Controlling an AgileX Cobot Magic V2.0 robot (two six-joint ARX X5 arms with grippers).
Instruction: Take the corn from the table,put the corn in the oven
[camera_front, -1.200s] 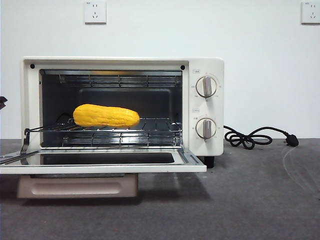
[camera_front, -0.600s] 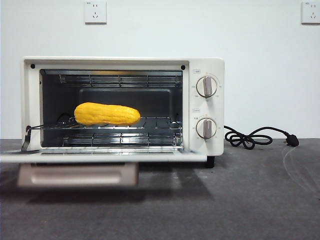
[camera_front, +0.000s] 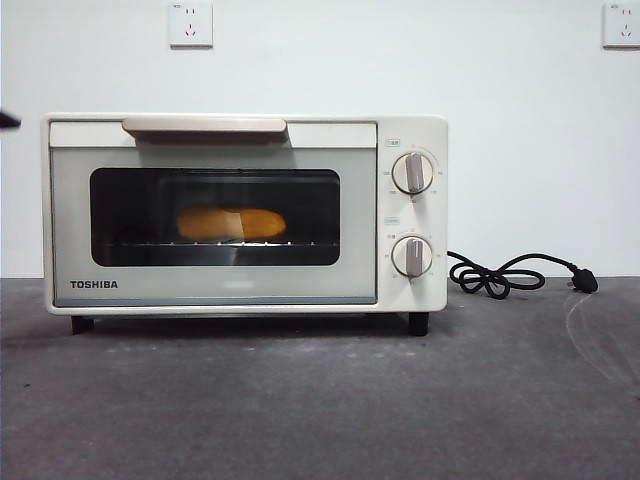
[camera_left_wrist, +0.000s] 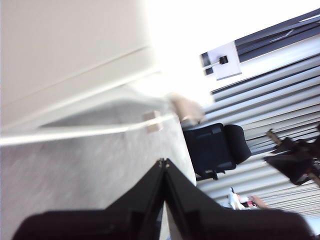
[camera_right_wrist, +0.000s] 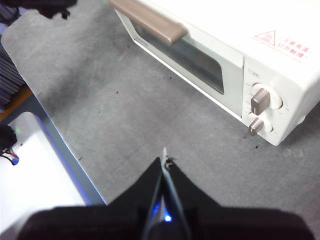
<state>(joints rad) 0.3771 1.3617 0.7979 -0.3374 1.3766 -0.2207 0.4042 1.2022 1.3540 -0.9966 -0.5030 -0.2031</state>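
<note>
Look at the oven (camera_front: 245, 215) first: its door is shut flat against the front, the beige handle (camera_front: 204, 125) up at the top edge, and the corn (camera_front: 231, 223) lies inside on the wire rack, dim behind the dark glass window (camera_front: 215, 217). Its long axis runs side to side across the oven, parallel to the door, sitting a little toward the side away from the two knobs (camera_front: 413, 173).

So the corn is sealed off from both arms; nothing you hold can reach it without the door coming down. Your right gripper (camera_right_wrist: 164, 159) hangs above the table (camera_right_wrist: 125, 115) out in front of the oven, its jaws pressed together and empty, the handle well apart from its tip. Your left gripper (camera_left_wrist: 164, 162) is also pinched closed on nothing, beside the oven on the side away from the knobs; its view is blurred, so you cannot tell how near the casing it is.

Judging by this, the task looks complete, and neither arm needs to approach the oven.
</note>
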